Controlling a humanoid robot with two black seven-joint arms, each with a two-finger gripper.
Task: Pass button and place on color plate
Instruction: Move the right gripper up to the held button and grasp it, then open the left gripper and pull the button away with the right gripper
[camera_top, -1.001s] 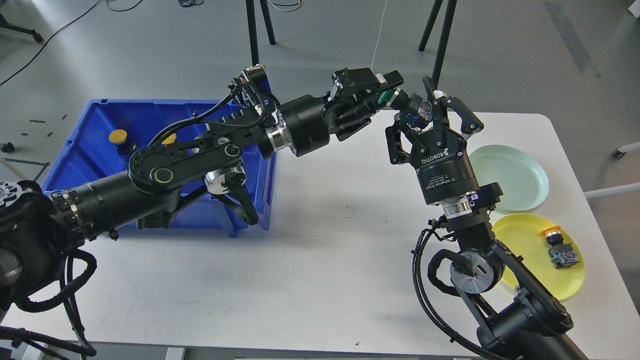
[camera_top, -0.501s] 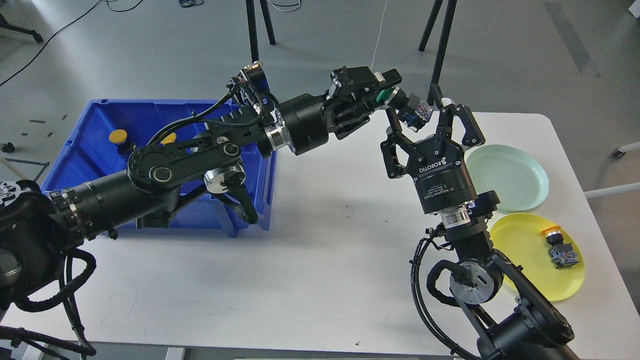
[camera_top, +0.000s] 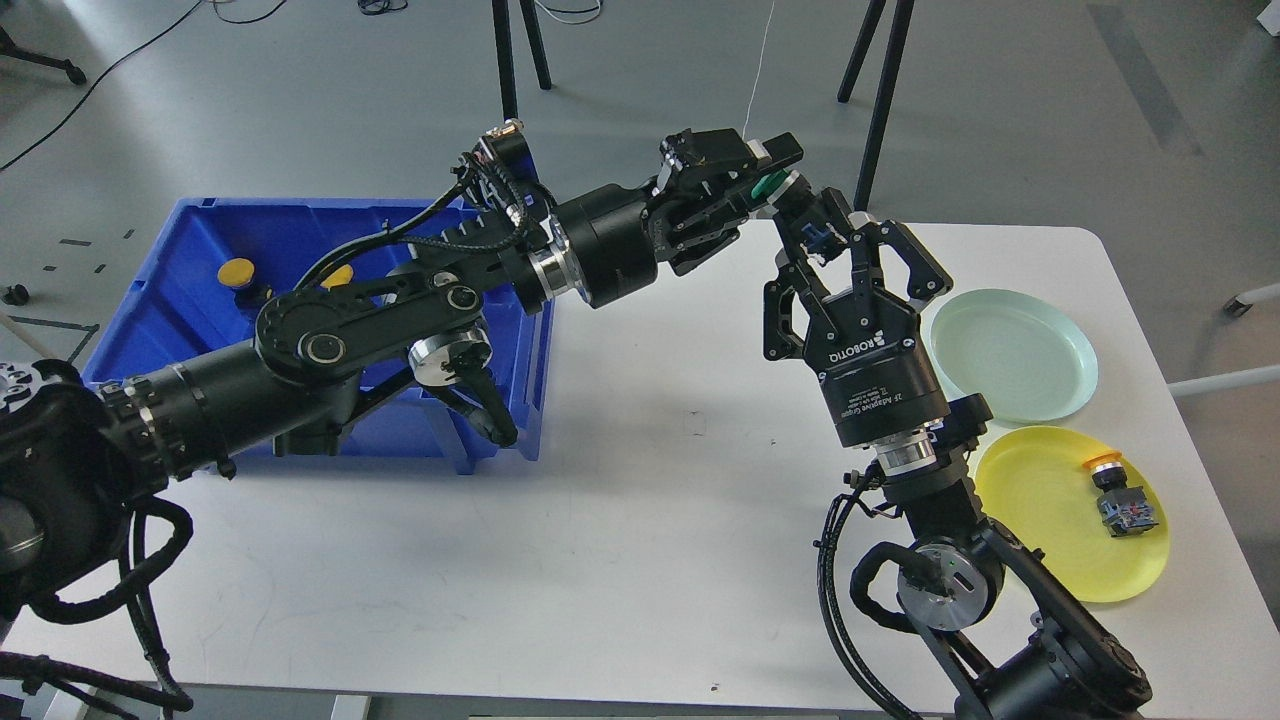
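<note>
My left gripper (camera_top: 762, 172) is shut on a green-capped button (camera_top: 772, 186) and holds it in the air above the table's far edge. The button's black and blue body (camera_top: 815, 228) sticks out to the right. My right gripper (camera_top: 840, 238) is closed and points up, with its fingers on either side of that body. A pale green plate (camera_top: 1015, 355) and a yellow plate (camera_top: 1050, 500) lie at the right of the white table (camera_top: 620, 520).
An orange-capped button (camera_top: 1120, 495) lies on the yellow plate. A blue bin (camera_top: 200, 300) at the left holds yellow-capped buttons (camera_top: 237, 270). My left arm stretches across the bin. Black stand legs (camera_top: 880, 90) rise behind the table.
My right gripper has moved slightly left toward the button, so its fingers now grip the button's body. My left gripper has barely shifted and still holds the button.
</note>
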